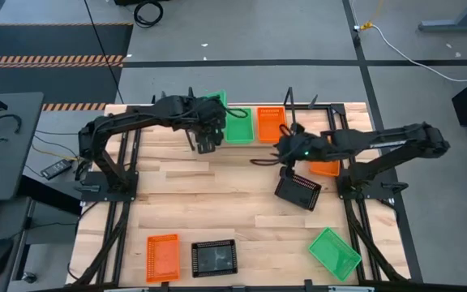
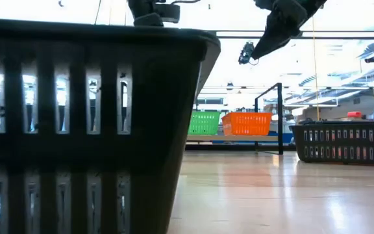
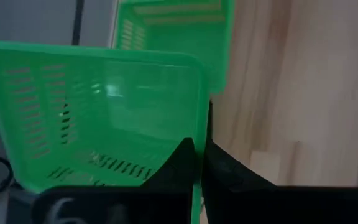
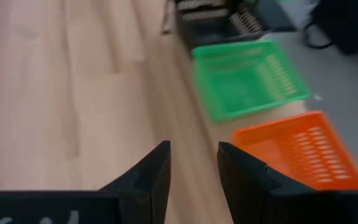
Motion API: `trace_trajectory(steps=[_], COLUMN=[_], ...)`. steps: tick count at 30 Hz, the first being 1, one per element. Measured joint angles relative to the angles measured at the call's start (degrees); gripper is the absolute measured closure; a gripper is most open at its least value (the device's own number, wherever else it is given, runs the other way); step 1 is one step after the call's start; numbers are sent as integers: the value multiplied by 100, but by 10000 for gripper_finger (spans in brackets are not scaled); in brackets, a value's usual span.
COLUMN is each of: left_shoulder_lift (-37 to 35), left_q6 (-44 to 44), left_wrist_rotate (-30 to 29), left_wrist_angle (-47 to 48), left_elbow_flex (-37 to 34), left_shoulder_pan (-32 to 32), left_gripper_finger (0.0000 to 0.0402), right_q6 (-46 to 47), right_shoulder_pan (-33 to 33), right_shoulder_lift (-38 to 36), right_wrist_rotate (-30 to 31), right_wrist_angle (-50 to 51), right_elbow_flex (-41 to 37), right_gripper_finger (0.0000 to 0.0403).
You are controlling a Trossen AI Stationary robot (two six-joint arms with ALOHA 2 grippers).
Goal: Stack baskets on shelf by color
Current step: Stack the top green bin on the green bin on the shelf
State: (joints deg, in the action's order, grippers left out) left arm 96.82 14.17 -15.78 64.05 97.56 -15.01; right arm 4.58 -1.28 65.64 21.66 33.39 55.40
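High view, stock count as I read it from my station.

On the shelf (image 1: 319, 108): one green basket (image 1: 237, 126) in the middle, one orange basket (image 1: 269, 124) beside it. A black basket is there already, so the third place looks filled.

In hand: a second green basket (image 3: 98, 118), its wall pinched in the left gripper (image 1: 206, 143), whose fingers are closed on it, carried at the shelf's left end next to the green one already placed.

Loose on the table: orange basket (image 1: 324, 168) and tilted black basket (image 1: 298, 191) under the right arm; orange basket (image 1: 162, 258), black basket (image 1: 214, 258) and green basket (image 1: 335, 253) along the near edge.

Right gripper (image 1: 286, 152): fingers apart, holding nothing, hovering near the shelf's right end.

Judgement: early stage; three placed, one arriving, five visible still to shelve. I count nine.
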Motion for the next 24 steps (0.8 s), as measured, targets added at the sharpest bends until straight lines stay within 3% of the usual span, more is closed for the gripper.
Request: trace_trajectory(steps=[8, 24], left_shoulder_lift=[336, 1075], left_q6=[153, 151], left_wrist_rotate=[248, 211], left_wrist_angle=[-721, -1870], left_elbow_flex=[-3, 2], left_shoulder_pan=[147, 9], left_gripper_finger=[388, 388], right_q6=[-220, -110], right_shoulder_pan=[38, 138], right_shoulder_lift=[-273, -192], right_wrist_rotate=[573, 530], right_wrist_angle=[78, 392], right_elbow_flex=[0, 0], right_gripper_finger=[266, 266])
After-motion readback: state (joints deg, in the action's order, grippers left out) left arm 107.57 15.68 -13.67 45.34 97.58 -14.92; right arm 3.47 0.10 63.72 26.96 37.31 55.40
